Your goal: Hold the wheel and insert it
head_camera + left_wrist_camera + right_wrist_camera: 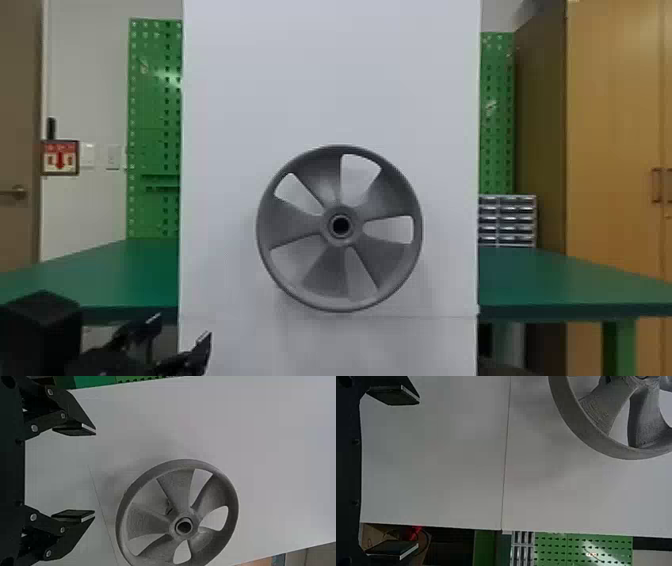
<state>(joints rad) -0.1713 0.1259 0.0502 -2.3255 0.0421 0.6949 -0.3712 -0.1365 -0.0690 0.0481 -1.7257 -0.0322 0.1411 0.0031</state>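
The gray wheel (295,220) is standing upright before the white panel (330,75), its back hidden; the right wrist view is cutting off much of it. The left gripper (183,326) and right gripper (418,473) are holding their fingers wide. A red-topped sign (60,157) is bearing print too small to read.

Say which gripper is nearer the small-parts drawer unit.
Right. The right gripper is right of the gray wheel, toward the drawer unit; the left gripper is left of the wheel.
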